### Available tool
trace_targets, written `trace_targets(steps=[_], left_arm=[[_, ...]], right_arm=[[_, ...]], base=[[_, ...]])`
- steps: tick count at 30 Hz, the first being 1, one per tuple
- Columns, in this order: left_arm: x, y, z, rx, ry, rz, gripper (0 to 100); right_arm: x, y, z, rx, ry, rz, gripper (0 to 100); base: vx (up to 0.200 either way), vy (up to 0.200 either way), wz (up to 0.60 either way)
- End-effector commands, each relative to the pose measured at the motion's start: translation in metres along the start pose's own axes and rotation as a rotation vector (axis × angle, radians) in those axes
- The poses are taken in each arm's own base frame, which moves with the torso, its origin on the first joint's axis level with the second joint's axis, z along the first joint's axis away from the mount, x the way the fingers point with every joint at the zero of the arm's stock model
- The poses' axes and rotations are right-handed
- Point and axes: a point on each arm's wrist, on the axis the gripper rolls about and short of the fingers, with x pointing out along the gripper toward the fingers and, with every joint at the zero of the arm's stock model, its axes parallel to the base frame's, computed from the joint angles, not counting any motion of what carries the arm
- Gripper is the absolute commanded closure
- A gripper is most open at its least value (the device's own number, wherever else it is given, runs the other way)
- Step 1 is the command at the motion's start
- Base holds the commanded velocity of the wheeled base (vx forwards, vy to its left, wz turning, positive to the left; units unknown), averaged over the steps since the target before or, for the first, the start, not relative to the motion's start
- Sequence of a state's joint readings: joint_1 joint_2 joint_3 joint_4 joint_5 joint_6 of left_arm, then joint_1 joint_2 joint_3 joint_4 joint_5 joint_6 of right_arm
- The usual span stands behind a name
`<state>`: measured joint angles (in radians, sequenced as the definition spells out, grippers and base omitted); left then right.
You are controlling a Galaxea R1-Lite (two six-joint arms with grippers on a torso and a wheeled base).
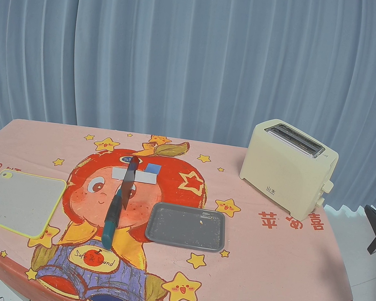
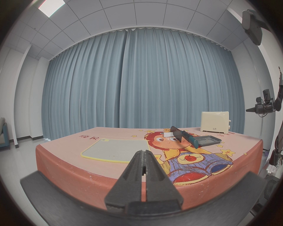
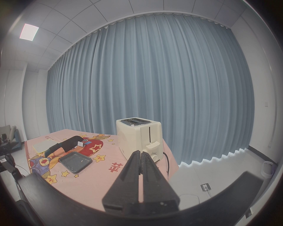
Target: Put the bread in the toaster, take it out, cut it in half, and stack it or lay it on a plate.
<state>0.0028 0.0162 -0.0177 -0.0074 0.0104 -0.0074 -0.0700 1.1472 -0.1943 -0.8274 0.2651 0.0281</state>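
At the right rear of the surface [image 1: 272,273] stands one cream toaster [image 1: 287,168]. Its two slots [image 1: 294,139] face upward, and its lever end is turned toward the right arm. Whether a slice of bread sits inside the slots cannot be told. The toaster lies straight ahead of the right gripper [image 3: 141,154], whose fingers are pressed together and hold nothing. This arm is judged the nearer one for any move at the slots.

The left gripper [image 2: 144,154] is likewise closed and empty. It hangs off the near left edge, facing one cutting board [image 1: 19,202].

One knife [image 1: 117,205] lies mid-surface between the board and one grey plate [image 1: 176,226]. Its long axis runs away from the robot, with the teal handle nearest and the blade tip farthest. The blade crosses one white patch [image 1: 146,178], which sits just beside one blue patch [image 1: 153,168].
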Motion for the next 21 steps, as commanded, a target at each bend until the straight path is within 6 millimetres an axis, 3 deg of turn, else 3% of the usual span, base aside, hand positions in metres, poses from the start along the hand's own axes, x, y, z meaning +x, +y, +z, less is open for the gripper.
trace_targets(steps=[1,3,4,21], left_arm=[[0.0,0.0,-0.005,0.0,0.001,0.001,100],[0.0,0.0,-0.005,0.0,0.001,0.001,100],[0.0,0.0,-0.005,0.0,0.001,0.001,100],[0.0,0.0,-0.005,-0.002,0.003,0.002,100]], right_arm=[[-0.001,0.001,0.001,-0.002,-0.005,0.004,100],[-0.001,0.002,0.001,-0.003,-0.01,0.011,100],[0.001,0.006,0.011,0.012,-0.05,0.042,100],[-0.002,0.011,0.0,0.015,-0.008,0.075,100]], base=[[0.0,0.0,0.0],[0.0,0.0,0.0],[0.0,0.0,0.0],[0.0,0.0,0.0]])
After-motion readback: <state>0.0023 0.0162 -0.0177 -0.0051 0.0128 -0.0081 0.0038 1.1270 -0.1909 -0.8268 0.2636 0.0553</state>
